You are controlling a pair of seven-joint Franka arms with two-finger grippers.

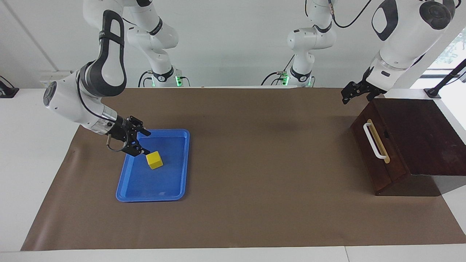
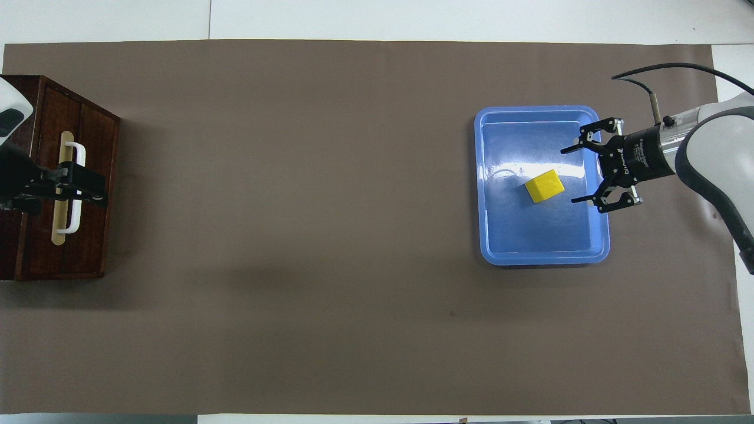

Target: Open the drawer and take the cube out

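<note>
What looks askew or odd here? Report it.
Only the cube: it lies in the blue tray turned at an angle to the tray's sides. The open right gripper is clear of it. The drawer is closed, and nothing is spilled or damaged.

One yellow cube (image 1: 154, 160), one blue tray (image 1: 181, 168), one wooden drawer box (image 1: 418, 145), two robot grippers.

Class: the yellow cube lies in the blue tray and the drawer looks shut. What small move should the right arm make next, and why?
Probably lift the right end effector up and clear of the blue tray. Its fingers stand open and apart from the cube, which rests alone in the tray. The drawer looks shut, and the left end effector hangs open above the box's front.
</note>
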